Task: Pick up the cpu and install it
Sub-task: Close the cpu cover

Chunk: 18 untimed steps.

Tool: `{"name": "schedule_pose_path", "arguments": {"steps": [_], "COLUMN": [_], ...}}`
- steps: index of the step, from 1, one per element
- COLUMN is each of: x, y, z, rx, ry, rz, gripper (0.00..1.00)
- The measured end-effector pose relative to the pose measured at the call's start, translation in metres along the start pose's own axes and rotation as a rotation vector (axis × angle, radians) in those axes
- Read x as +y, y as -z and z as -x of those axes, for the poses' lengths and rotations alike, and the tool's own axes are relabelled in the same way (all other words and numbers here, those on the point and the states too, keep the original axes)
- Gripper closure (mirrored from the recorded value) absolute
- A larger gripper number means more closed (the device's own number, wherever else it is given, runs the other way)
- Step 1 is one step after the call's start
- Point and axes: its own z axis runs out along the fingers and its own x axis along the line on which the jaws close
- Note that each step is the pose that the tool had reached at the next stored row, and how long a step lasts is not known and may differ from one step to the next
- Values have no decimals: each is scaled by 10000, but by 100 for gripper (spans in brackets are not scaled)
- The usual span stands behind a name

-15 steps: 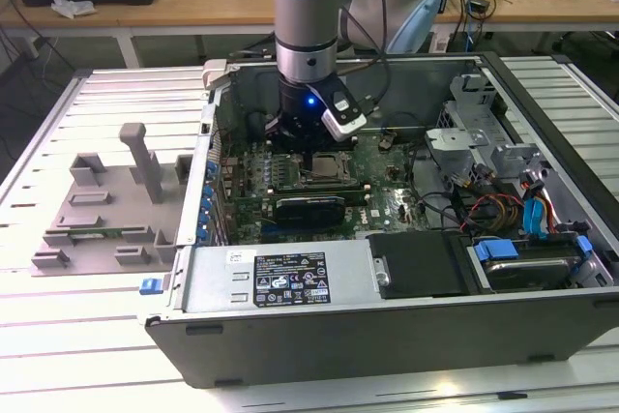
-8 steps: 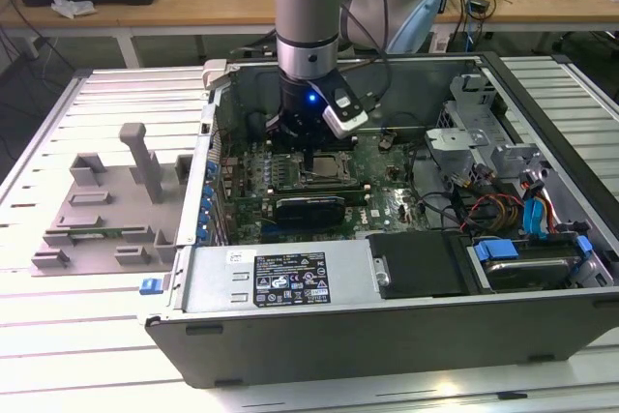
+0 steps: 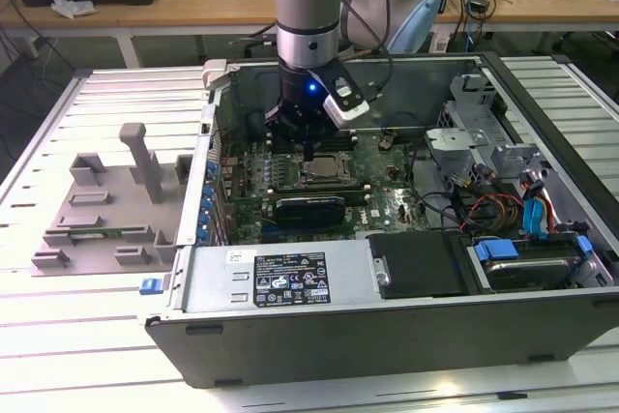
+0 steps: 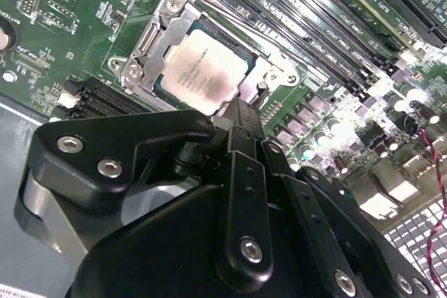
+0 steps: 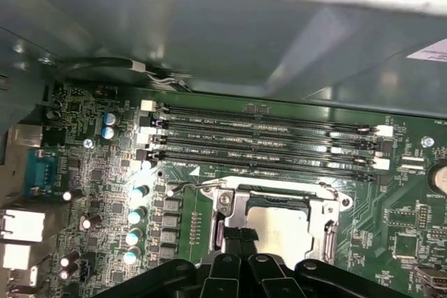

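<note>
Silver-topped cpu (image 4: 202, 75) lies flat in the socket (image 4: 162, 33) on the green board (image 4: 84, 43), just at 5 o'clock of the hand (image 3: 308, 150) in the exterior view. Hand looks closed, gripping nothing, its tip at the cpu's edge. Risk: sideways drag tilts the cpu and bends socket pins.

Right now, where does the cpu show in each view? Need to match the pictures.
Exterior view: cpu mid-motherboard inside the open case, right by the gripper.
Second wrist view: cpu lies silver side up, just past the gripper's black linkage.
First wrist view: cpu partly seen, next to the memory slots.
Shared landmark: the metal socket frame around it.
</note>
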Motion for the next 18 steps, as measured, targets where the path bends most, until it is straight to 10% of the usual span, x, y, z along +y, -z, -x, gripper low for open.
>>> {"name": "schedule_pose_path", "arguments": {"steps": [13,18], "x": [-29,-25], "y": [11,183], "z": [286,288], "rx": [64,64], "ry": [-1,0], "rz": [-42,-49], "gripper": [89,89]}}
